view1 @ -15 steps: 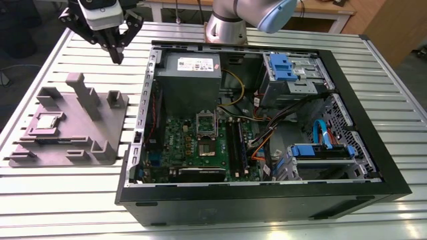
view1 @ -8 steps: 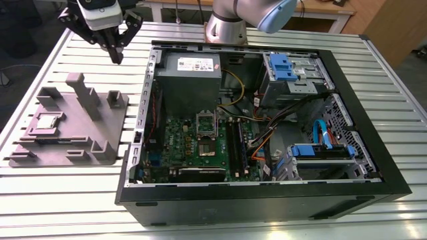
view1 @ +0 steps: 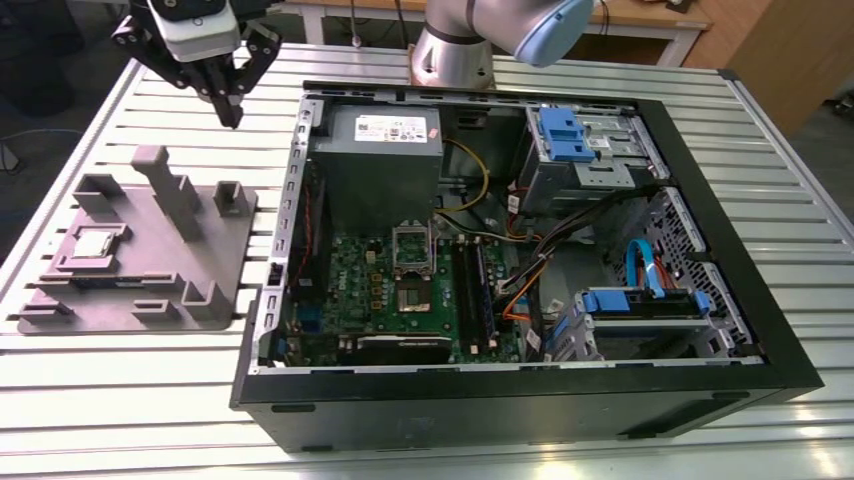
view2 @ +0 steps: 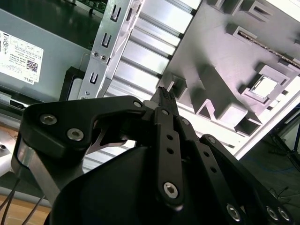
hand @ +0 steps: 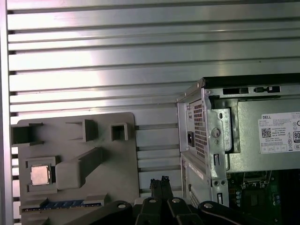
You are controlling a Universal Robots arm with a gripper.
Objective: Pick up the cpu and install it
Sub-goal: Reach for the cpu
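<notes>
Hovering above the table (view1: 134, 400) beside the computer case (view1: 534, 395), the hand (view1: 235, 117) is holding nothing, fingers pressed together. The cpu (view1: 94, 243) is lying flat in a recess of the grey fixture plate (view1: 134, 288), below the hand, on the side away from the case, well apart. A clean pick likely needs fingers opened, centred squarely over the chip's edges.

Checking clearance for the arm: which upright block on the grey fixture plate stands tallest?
The long block at the middle of the fixture plate, beside the recess holding the cpu; the other blocks are plainly shorter.
</notes>
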